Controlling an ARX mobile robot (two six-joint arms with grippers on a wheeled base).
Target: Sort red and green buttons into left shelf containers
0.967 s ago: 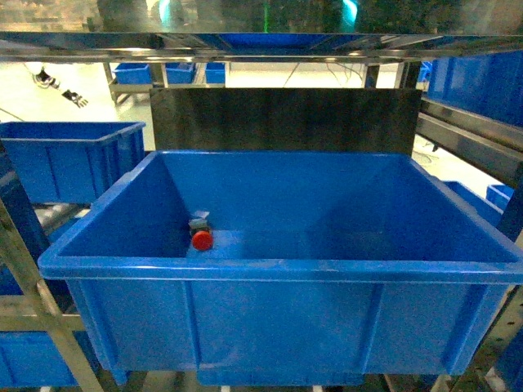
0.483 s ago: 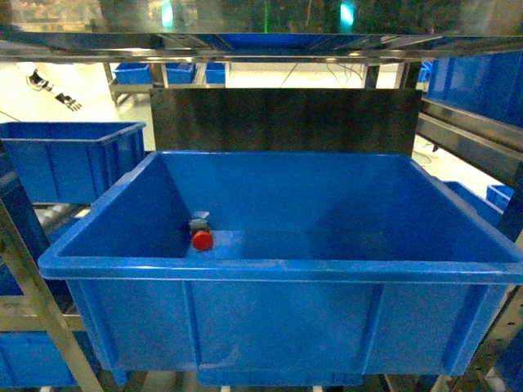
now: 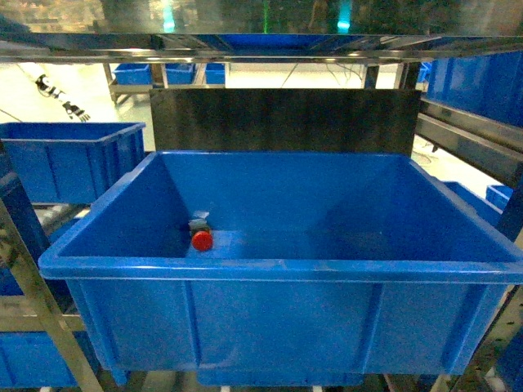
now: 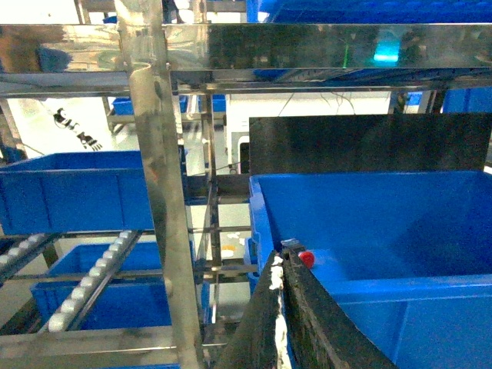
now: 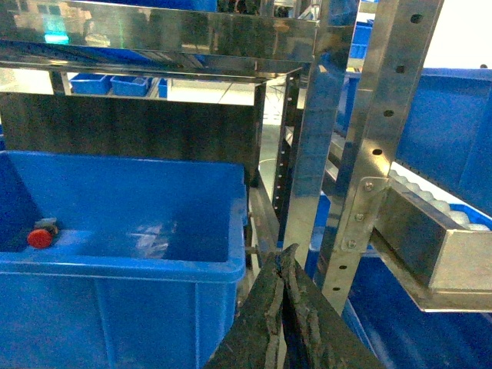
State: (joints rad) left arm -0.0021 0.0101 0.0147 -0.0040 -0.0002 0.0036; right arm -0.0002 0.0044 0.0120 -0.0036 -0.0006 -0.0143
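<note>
— Where is the button [image 3: 201, 237]?
— In the large bin [image 3: 278, 269], on its floor near the left wall, toward the back.
— And around the bin?
— A dark panel [image 3: 286, 119] behind it; another bin [image 3: 69, 159] on the shelf rack [image 4: 157, 192] to its left.

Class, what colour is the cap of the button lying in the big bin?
Red, clearest in the head view.

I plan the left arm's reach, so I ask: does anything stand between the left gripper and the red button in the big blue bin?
No. The left gripper, fingers together, sits outside the big blue bin, above its rim. The way over the near rim to the red button on the bin floor is clear. Above the open bin nothing visible blocks.
</note>
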